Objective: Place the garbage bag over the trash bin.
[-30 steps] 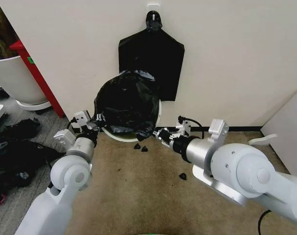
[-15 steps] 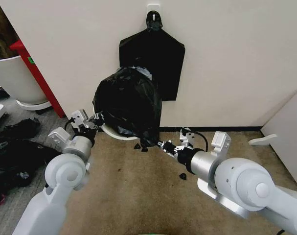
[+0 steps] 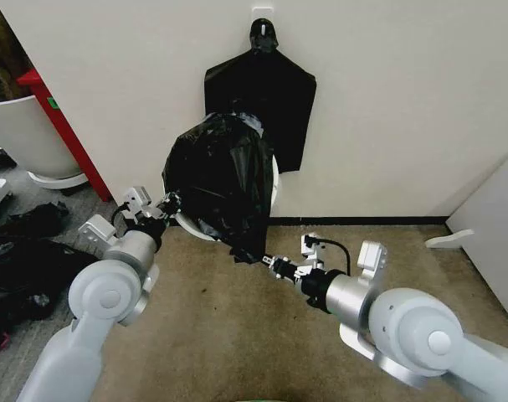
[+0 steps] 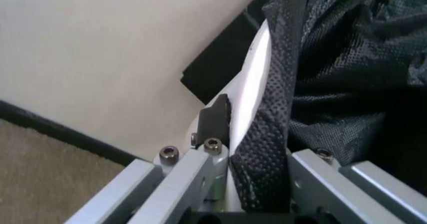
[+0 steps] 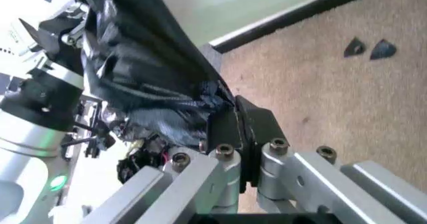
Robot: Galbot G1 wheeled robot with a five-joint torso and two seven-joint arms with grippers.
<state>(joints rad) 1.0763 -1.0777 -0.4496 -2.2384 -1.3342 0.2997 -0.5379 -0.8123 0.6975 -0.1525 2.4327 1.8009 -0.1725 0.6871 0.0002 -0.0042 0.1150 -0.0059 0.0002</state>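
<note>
Against the wall at twelve o'clock, the garbage bag (image 3: 223, 180) drapes the trash bin (image 3: 190, 224). The left gripper (image 3: 166, 203), at ten o'clock, pinches bag and rim; the right gripper (image 3: 268, 262), jaws closed, grips the bag's lower corner.

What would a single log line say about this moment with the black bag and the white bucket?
glossy black plastic garbage bag: draped over round cream-white trash bin | left gripper: pinching bag at bin's rim | right gripper: gripping bag's lower edge

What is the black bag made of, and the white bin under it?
The garbage bag looks like thin, shiny plastic: it wrinkles, droops and catches the light. The trash bin seems to be smooth, hard cream-white plastic, though just a bit of its rim peeks out.
</note>
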